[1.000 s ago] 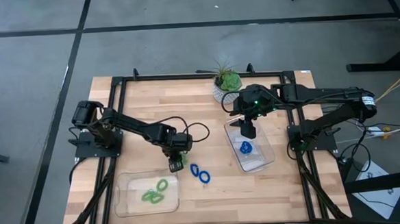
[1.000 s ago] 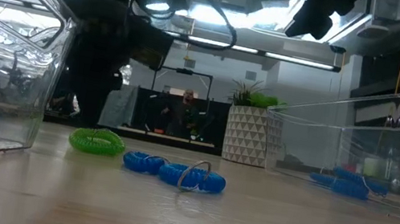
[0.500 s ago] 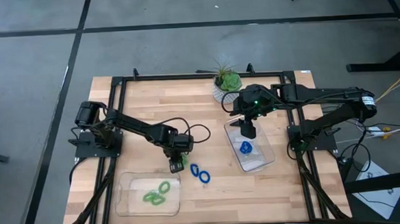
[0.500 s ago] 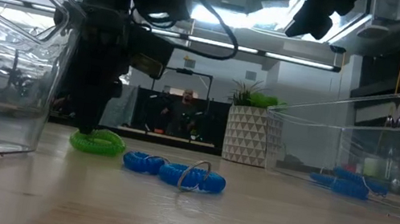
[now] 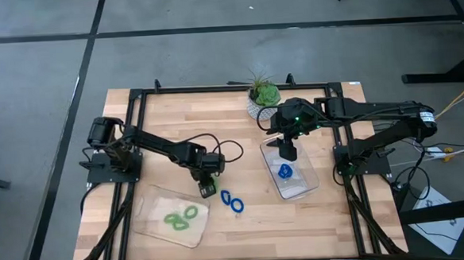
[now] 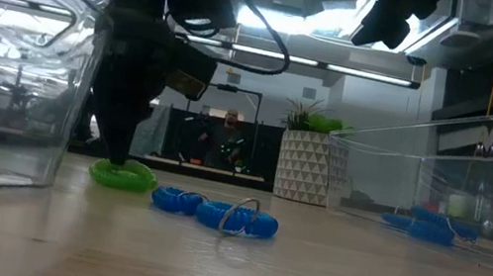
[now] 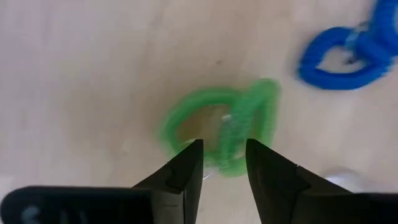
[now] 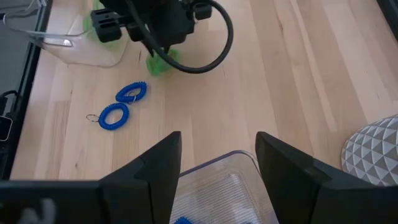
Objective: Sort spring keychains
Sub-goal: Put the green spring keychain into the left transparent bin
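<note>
Green coil is seen lying flat on the table, directly beneath the left tool, whose fingers are parted and set astride the coil's near edge. Two blue coils lie just beside it, nearer the right tray. Over that tray the right tool is held, fingers apart and empty. The left arm is judged the nearer for the pick.

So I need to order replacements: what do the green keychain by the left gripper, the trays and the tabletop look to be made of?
Green keychain: looks like coiled plastic, glossy, judging by its ribbed spiral and bright colour. Trays: clear, shiny, likely rigid plastic; wood shows through the walls. Tabletop: pale wood in joined strips, smooth and matte, with grain lines visible. The left gripper is open around the keychain's coil.
</note>
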Motion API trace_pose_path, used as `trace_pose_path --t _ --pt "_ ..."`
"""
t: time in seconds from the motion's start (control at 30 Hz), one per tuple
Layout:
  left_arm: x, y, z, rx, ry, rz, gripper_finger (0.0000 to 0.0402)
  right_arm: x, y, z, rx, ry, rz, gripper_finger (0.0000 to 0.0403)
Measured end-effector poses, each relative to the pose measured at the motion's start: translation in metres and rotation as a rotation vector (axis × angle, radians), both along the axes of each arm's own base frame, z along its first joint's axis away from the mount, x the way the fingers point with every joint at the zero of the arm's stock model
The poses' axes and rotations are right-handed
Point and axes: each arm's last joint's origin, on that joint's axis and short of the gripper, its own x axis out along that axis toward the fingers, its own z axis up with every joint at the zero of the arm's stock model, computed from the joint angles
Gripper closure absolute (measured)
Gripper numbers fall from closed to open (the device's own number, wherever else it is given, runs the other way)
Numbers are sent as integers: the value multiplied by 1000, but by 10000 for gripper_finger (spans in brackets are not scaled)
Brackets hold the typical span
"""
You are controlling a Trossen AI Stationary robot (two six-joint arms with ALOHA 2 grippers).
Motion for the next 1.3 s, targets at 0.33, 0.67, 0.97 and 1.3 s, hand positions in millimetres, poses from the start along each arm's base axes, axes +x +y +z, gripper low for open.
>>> trace_pose_path --t 0.33,0.67,0.97,1.3 --pt "0 1 11 -67 -20 111 287 0 0 0 0 0 0 198" --pt "1 16 10 -17 -9 342 303 0 0 0 -2 0 2 198" --pt "-1 15 10 62 -8 278 310 0 0 0 -2 0 3 198" --pt "-2 15 8 79 8 247 269 0 0 0 -3 0 3 198"
